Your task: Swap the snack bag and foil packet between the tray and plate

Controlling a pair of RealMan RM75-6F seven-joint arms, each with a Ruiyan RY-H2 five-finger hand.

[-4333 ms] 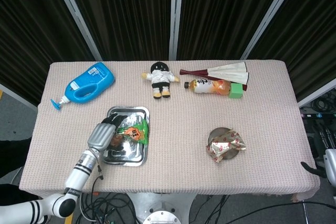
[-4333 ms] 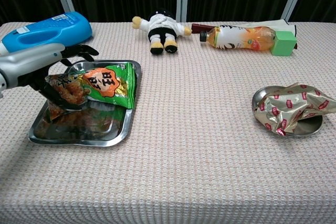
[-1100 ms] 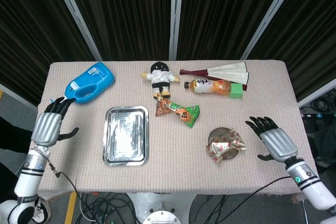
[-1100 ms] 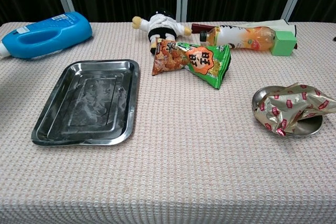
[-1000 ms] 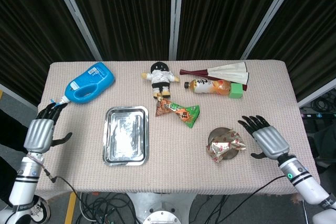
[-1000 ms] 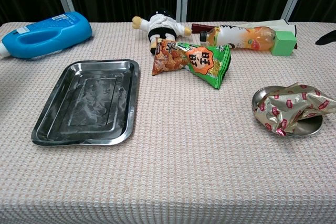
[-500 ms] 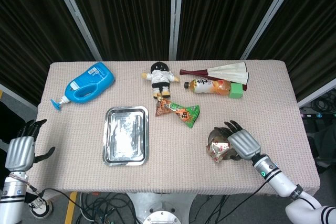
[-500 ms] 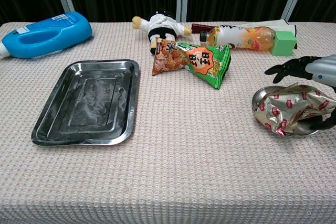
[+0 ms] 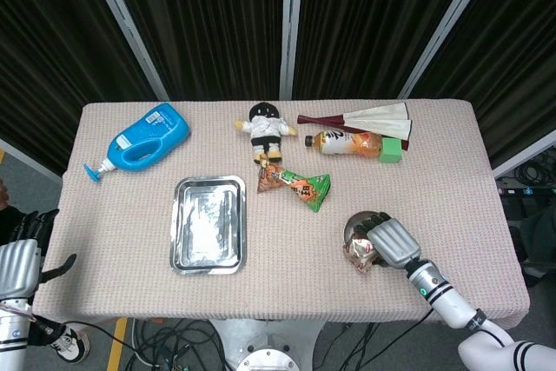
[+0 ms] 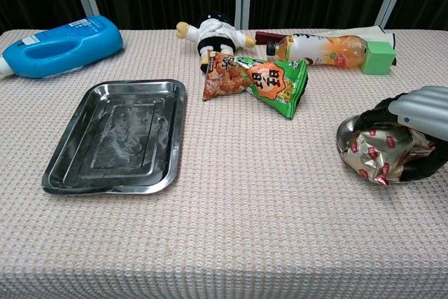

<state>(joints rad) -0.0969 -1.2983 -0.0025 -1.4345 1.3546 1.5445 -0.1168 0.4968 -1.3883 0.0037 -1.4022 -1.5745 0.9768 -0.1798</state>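
The green and orange snack bag (image 9: 295, 184) (image 10: 259, 82) lies on the tablecloth right of the steel tray (image 9: 184, 241) (image 10: 70, 166), which holds nothing. At the right, the crumpled foil packet (image 9: 359, 253) (image 10: 381, 153) sits on the small round plate (image 9: 350, 231) (image 10: 344, 134). My right hand (image 9: 388, 241) (image 10: 422, 115) is over the packet with its fingers curled round it and the thumb underneath, gripping it. My left hand (image 9: 19, 262) hangs off the table's left edge, fingers apart and holding nothing; the chest view does not show it.
Along the back of the table lie a blue detergent bottle (image 9: 143, 139) (image 10: 59, 43), a plush doll (image 9: 265, 130) (image 10: 212, 33), an orange drink bottle (image 9: 350, 142) (image 10: 318, 49), a green box (image 9: 392, 150) (image 10: 379, 57) and a folded fan (image 9: 365, 115).
My right hand has moved left onto the plate and closed its fingers round the foil packet, squeezing it. My left hand has drawn back further off the left edge.
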